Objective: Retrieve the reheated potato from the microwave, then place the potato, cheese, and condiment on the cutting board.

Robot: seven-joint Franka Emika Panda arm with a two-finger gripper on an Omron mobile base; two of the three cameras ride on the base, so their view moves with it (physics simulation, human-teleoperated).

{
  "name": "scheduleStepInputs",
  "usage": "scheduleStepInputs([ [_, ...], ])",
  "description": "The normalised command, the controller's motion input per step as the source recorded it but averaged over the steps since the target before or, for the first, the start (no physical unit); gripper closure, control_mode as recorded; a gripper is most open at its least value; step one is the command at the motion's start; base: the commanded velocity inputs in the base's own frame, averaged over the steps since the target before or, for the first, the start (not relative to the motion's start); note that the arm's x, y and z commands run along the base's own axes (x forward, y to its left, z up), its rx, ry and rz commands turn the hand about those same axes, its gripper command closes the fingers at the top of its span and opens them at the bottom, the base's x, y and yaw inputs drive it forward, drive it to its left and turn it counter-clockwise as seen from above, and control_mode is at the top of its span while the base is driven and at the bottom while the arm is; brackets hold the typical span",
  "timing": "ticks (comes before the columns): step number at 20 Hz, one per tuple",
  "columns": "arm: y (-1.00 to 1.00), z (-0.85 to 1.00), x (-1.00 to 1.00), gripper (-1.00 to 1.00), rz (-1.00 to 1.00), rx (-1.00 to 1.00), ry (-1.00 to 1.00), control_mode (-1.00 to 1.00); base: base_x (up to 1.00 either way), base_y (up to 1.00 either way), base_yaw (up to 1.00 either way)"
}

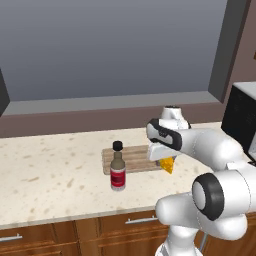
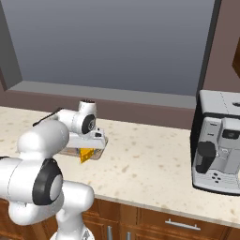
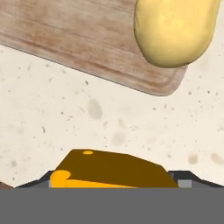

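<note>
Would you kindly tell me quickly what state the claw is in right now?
Claw: closed on the cheese, carried above the counter just short of the cutting board.

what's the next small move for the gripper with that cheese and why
Probably carry the cheese forward over the cutting board and lower it beside the potato. The hand view shows the wedge between the fingertips of the gripper, hanging over bare counter short of the board's near edge, while the potato already lies on the board. The condiment stands off the board.
</note>
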Motion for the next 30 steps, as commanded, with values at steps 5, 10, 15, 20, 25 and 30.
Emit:
scheduleStepInputs([
  [5,0.22,0.3,0.33,1.0,0.16,0.03,0.0,-1.0,0.0,0.0,0.0],
  [10,0.23,0.23,0.37,1.0,0.0,0.0,0.0,-1.0,0.0,0.0,0.0],
  [15,0.27,0.12,0.37,1.0,0.0,0.0,0.0,-1.0,0.0,0.0,0.0],
  [20,0.14,-0.12,0.44,1.0,0.0,0.0,0.0,-1.0,0.0,0.0,0.0],
  [25,0.16,-0.19,0.38,1.0,0.0,0.0,0.0,-1.0,0.0,0.0,0.0],
  [30,0.18,-0.24,0.33,1.0,0.0,0.0,0.0,-1.0,0.0,0.0,0.0],
])
